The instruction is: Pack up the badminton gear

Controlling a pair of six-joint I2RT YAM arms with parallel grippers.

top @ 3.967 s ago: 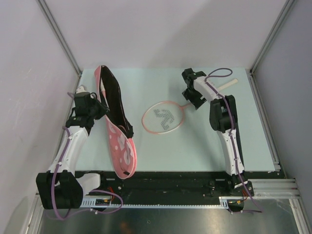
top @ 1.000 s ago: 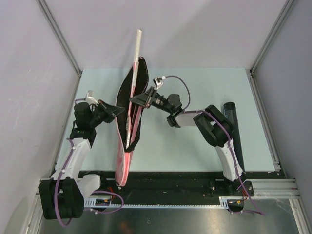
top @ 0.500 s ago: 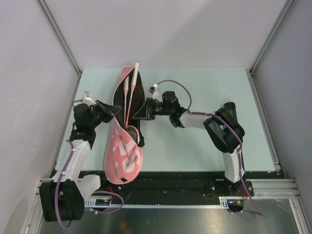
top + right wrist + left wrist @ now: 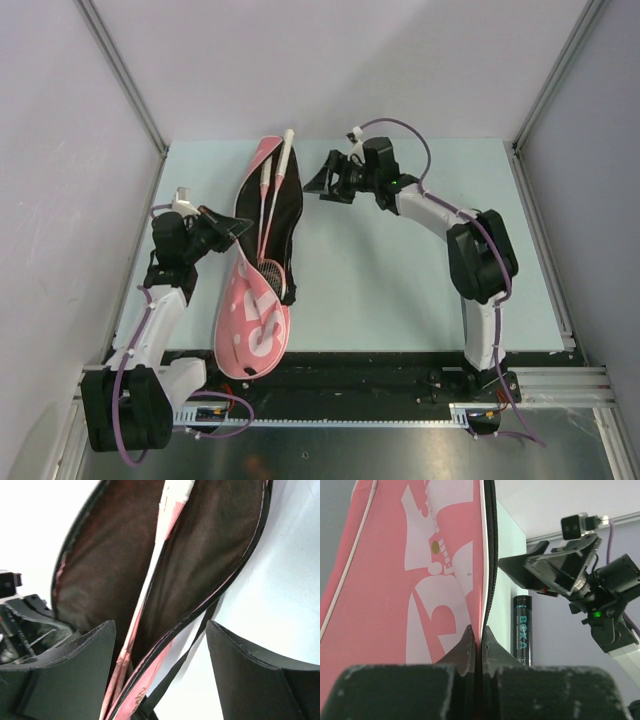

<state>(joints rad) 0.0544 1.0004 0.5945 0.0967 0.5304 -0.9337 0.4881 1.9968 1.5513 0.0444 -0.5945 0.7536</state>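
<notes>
The pink racket bag (image 4: 255, 322) lies open at the left, dark lining up. Two pink-framed rackets (image 4: 270, 200) rest inside it, their white handles (image 4: 286, 150) poking out at the far end. My left gripper (image 4: 238, 228) is shut on the bag's left zipper edge; the left wrist view shows its fingertips (image 4: 479, 641) pinching that pink edge (image 4: 395, 580). My right gripper (image 4: 322, 182) hangs open just right of the bag's far end, holding nothing. In the right wrist view its jaws (image 4: 160, 652) stand wide over the bag's lining (image 4: 100, 570) and a racket shaft (image 4: 152, 575).
A dark tube (image 4: 522, 627) lettered BOKA lies on the pale green table (image 4: 400, 290), seen past the bag in the left wrist view; the right arm (image 4: 480, 255) covers that spot from above. Metal posts and grey walls enclose the table.
The racket that the right gripper held upright over the bag now lies inside it beside the other. The right gripper opened and drew back toward the far right. The left gripper kept its hold.
</notes>
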